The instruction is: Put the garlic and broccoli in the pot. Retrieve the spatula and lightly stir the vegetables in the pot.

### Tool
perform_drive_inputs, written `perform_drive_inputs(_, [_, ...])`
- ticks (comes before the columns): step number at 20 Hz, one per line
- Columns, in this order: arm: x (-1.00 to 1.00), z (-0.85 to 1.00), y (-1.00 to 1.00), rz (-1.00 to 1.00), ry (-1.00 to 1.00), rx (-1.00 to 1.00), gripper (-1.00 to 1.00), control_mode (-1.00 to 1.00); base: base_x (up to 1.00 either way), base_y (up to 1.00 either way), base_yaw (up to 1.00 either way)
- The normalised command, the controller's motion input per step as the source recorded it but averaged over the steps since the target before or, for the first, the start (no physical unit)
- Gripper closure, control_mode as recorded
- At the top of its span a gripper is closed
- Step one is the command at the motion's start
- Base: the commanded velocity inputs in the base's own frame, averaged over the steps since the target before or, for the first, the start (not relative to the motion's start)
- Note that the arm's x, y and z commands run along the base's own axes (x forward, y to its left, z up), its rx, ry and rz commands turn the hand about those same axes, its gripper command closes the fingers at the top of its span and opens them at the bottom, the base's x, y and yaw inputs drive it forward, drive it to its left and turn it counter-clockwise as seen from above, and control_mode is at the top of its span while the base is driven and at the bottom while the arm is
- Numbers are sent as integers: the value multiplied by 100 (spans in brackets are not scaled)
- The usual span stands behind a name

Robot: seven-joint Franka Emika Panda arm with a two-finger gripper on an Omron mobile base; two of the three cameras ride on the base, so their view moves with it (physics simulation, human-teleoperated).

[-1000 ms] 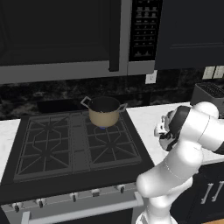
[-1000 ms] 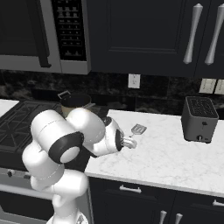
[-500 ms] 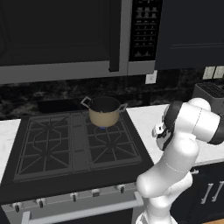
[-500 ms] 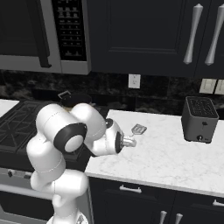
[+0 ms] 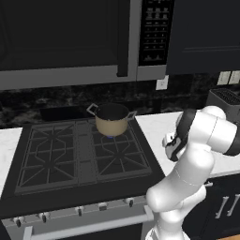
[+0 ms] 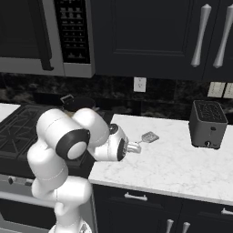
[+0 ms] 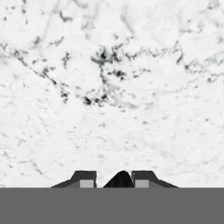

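Note:
The tan pot with its dark rim stands on the back right burner of the stove; in the right base view the pot peeks out behind my arm. The grey spatula lies on the white marble counter, blade away from me, its handle running back into my gripper. In the hand view my gripper points down at the marble, jaws drawn close around the spatula's dark handle end. Garlic and broccoli are hidden.
A black gas stove fills the left side, with a microwave above it. A dark toaster stands at the counter's back right. A wall outlet sits above the counter. Dark cabinets hang overhead.
The jaws have closed from wide open onto the spatula's handle. The arm's elbow has shifted slightly; the spatula has shifted and turned slightly, and the pot has stayed put.

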Motion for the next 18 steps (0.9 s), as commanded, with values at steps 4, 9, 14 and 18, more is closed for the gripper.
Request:
perform_drive_inputs(4, [-2,4,0,-1,0,0,100,-100,0,0,0])
perform_drive_inputs(9, [-44,42,0,0,-4,2,100,-100,0,0,0])
perform_drive_inputs(14, [-97,81,11,0,-8,11,100,-100,0,0,0])
perform_drive_inputs(18, [-65,100,60,0,-1,25,100,-100,0,0,0])
